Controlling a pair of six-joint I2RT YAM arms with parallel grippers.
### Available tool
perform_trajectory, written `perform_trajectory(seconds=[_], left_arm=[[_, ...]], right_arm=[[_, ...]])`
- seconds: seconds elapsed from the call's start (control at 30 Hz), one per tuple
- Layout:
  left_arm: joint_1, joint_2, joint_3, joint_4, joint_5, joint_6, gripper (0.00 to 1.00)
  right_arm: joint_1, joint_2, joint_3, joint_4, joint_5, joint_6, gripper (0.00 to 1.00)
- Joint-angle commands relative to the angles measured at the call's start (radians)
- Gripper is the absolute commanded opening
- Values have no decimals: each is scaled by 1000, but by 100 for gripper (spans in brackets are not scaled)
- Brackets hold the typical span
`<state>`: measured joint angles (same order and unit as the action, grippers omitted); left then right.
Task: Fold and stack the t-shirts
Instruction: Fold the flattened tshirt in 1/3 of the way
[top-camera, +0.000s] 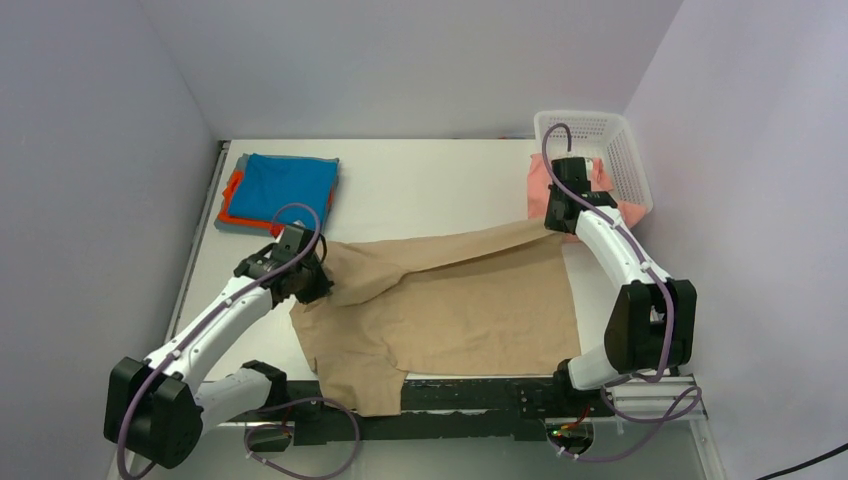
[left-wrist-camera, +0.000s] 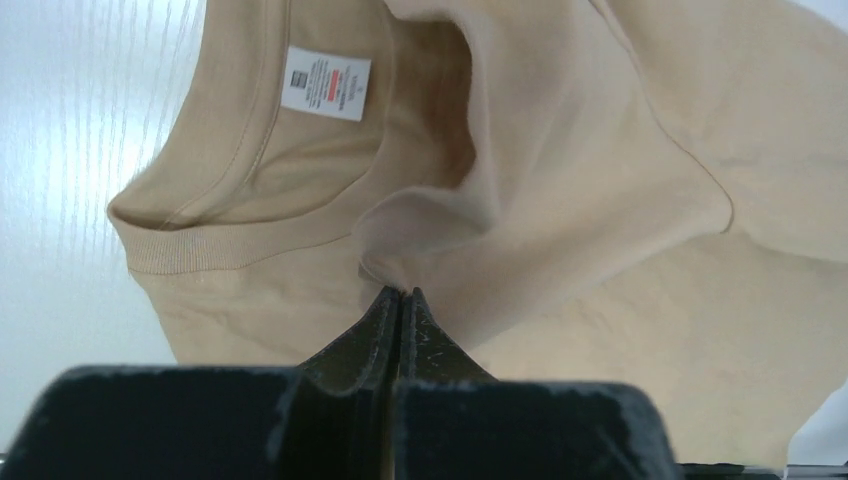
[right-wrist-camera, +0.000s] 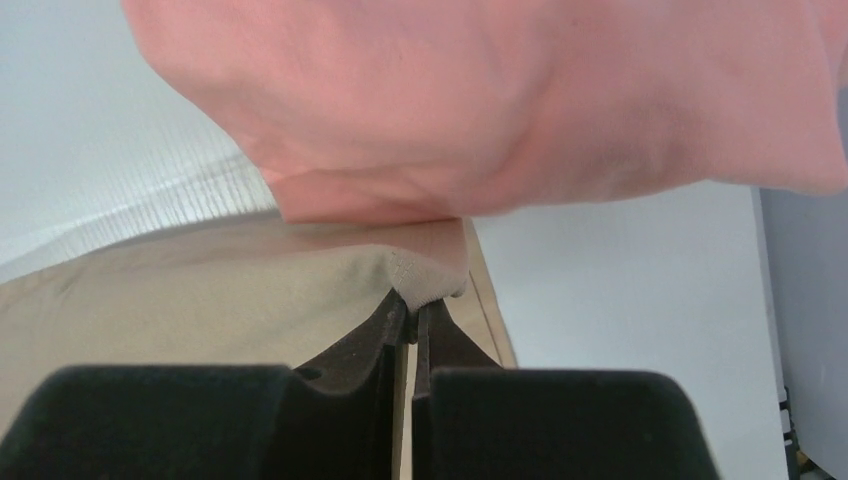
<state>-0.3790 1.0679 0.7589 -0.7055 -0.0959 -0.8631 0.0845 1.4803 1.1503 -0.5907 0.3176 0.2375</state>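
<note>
A tan-beige t-shirt (top-camera: 450, 305) lies spread across the middle of the table, its far edge lifted and stretched between both grippers. My left gripper (top-camera: 322, 275) is shut on a fold of it beside the collar (left-wrist-camera: 215, 245), where a white label (left-wrist-camera: 325, 83) shows. My right gripper (top-camera: 548, 222) is shut on the shirt's far right corner (right-wrist-camera: 432, 280). A salmon-pink t-shirt (top-camera: 545, 185) hangs out of the basket just beyond the right gripper and fills the top of the right wrist view (right-wrist-camera: 520, 90). A folded bright blue t-shirt (top-camera: 290, 185) lies on an orange one (top-camera: 232, 200) at the far left.
A white lattice basket (top-camera: 600, 135) stands at the far right corner against the wall. A grey layer (top-camera: 228, 226) edges the bottom of the folded stack. Walls close in the table on three sides. A black rail (top-camera: 480, 400) runs along the near edge.
</note>
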Motion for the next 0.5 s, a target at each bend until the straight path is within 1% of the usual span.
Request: perform_trajectory(seconds=[0.0,0.07,0.1,0.17,0.2,0.27,0.3,0.33,0.37,0.4,0.43,0.47], left_arm=[[-9,21,-23,6,28,-20,4],[-18,34,-30,-29,23,-10,8],[-24,31,-37,-47,34,-4,12],[-43,-3,-64,-72,59,8,29],[-48,-15,-72,-81,71,12,41],[-56,-58,-76,-111,81,21,54],[-59,-78,-65,-120,84,31,62],[-61,-96,-51,-130,77,34,68],[-63,-116,-33,-130,62,36,76],[-62,-129,-20,-117,44,44,91],[-62,-134,-4,-92,24,56,98],[-60,-131,14,-67,14,69,99]], right_arm=[[-6,10,-36,-44,64,32,8],[-7,6,-61,-58,107,51,10],[-8,2,-68,-72,126,62,10],[-7,-10,-81,-109,153,92,14],[-7,-19,-86,-122,152,103,18],[-7,-49,-102,-127,130,114,38],[-6,-68,-110,-123,118,117,72],[-7,-94,-115,-118,101,120,97],[-6,-109,-117,-108,79,121,99],[-6,-138,-120,-95,50,121,100],[-7,-160,-123,-78,15,121,100],[-5,-181,-126,-62,-22,120,100]])
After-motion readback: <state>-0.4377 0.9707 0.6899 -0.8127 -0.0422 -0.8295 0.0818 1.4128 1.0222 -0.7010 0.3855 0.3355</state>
